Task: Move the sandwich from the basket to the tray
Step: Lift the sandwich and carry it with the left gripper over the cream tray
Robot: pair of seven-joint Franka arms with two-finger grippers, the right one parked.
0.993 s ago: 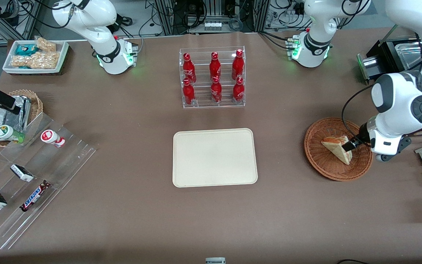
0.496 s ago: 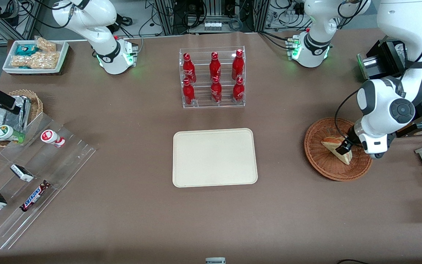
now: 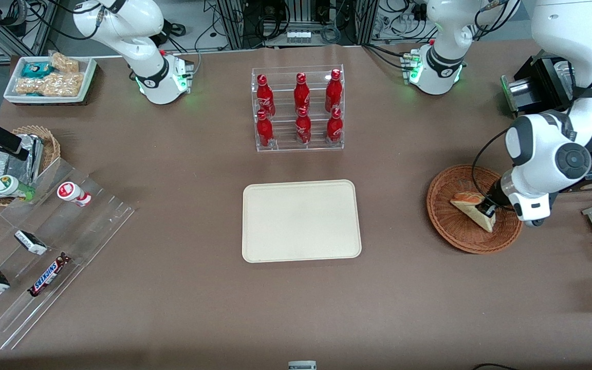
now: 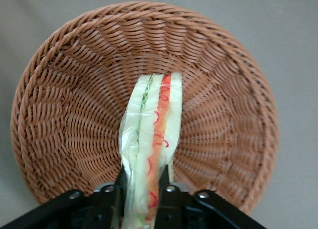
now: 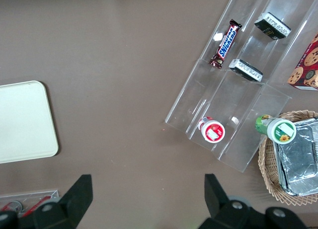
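**Sandwich in basket, claw closed around one end**

Sandwich (image 4: pixel 151 134) — your item stands on edge in the reddish-brown wicker basket (image 3: pixel 455 231), cut face with its orange and green filling layers turned up toward the wrist camera, clear wrap around it. It has not left the basket.

Gripper (image 4: pixel 141 187) — you will find it low inside the basket, at the end of the wedge nearer the working arm's end of the table. Its two black fingers (image 4: pixel 120 182) sit one on each flat bread face, narrowed to the sandwich's thickness and pressing against it. The rest of the wedge reaches away from the claw across the basket floor.

Tray (image 3: pixel 301 221) — cream, rectangular, flat on the brown table (image 3: pixel 198 308), well apart from the basket toward the parked arm's end, nearer the front camera than the rack of red bottles (image 3: pixel 298 109).
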